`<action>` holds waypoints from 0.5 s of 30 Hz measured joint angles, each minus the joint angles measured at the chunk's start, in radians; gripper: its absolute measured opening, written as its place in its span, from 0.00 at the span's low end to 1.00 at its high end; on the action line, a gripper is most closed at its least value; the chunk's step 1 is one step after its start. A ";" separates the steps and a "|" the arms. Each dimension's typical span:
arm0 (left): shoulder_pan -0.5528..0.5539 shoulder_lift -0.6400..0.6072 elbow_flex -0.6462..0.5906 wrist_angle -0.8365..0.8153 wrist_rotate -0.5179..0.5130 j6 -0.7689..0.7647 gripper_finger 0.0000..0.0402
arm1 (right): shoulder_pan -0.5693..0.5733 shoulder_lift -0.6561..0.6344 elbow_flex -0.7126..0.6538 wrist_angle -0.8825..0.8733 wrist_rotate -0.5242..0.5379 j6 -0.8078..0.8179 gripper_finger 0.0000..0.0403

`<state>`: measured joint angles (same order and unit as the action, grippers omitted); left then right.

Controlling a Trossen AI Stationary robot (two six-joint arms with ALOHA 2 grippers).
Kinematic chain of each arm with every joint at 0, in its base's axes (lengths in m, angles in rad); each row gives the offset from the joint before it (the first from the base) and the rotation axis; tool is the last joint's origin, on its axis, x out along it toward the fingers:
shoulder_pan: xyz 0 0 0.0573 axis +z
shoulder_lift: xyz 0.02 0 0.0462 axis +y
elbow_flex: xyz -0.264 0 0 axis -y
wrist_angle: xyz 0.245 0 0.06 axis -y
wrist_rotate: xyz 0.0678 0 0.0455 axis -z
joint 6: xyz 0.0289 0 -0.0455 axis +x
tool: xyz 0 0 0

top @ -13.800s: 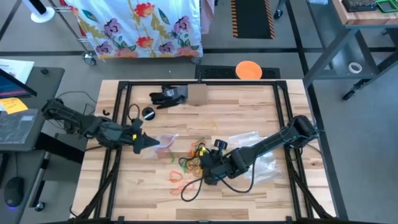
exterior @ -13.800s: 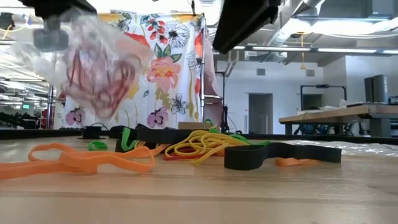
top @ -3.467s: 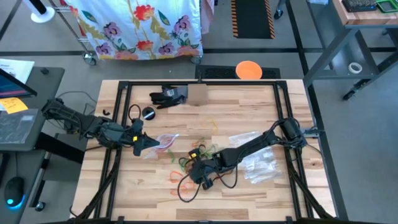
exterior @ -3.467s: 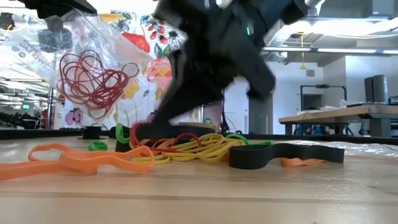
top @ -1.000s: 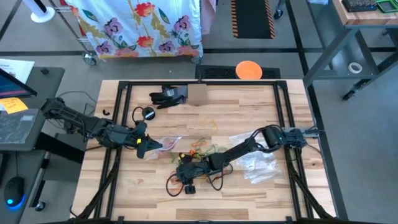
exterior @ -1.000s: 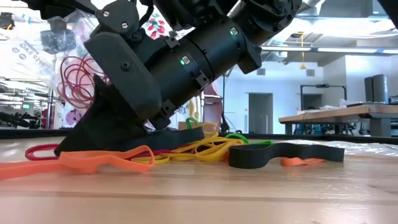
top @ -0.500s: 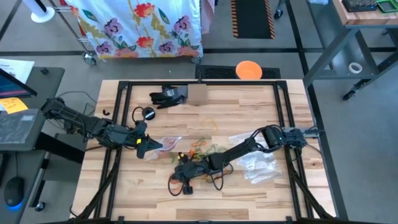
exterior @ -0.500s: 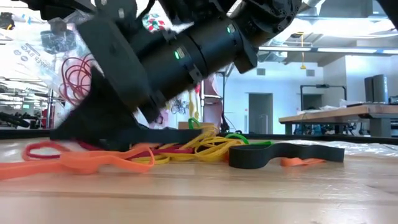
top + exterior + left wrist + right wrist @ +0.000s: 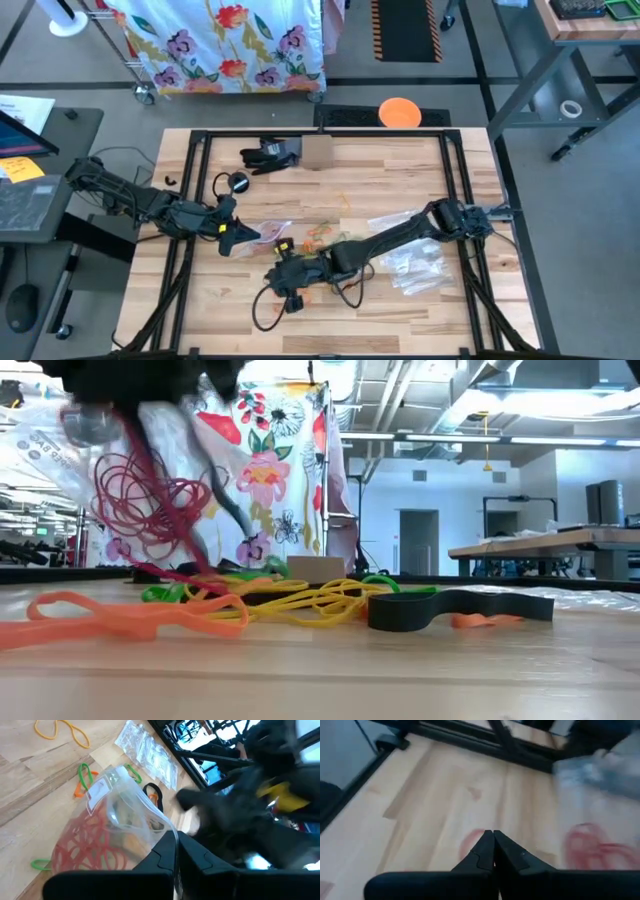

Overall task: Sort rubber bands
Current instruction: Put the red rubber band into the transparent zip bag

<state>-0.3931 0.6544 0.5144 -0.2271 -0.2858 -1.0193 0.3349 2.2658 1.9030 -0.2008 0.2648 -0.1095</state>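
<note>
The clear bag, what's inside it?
The bag, held up by the left pincer, has a bunch of red bands inside. Any other colours underneath can't be made out through the crinkled plastic.

Red rubber bands (image 9: 150, 495) fill the clear bag (image 9: 122, 827) pinched in the left gripper's closed jaws. Below them lie orange (image 9: 120, 616), yellow (image 9: 290, 600), green and black (image 9: 450, 606) bands on pale wood.
</note>
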 joint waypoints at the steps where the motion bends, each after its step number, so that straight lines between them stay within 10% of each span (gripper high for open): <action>1: 0.000 0.000 0.000 -0.001 0.003 0.004 0.00 | 0.001 -0.015 0.017 -0.057 0.024 -0.002 0.00; 15: -0.001 0.000 0.000 -0.002 0.028 0.040 0.00 | 0.051 -0.214 0.054 -0.570 0.455 0.136 0.00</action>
<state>-0.3939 0.6544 0.5144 -0.2287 -0.2581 -0.9794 0.3854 2.0517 1.9572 -0.7705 0.7199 0.0263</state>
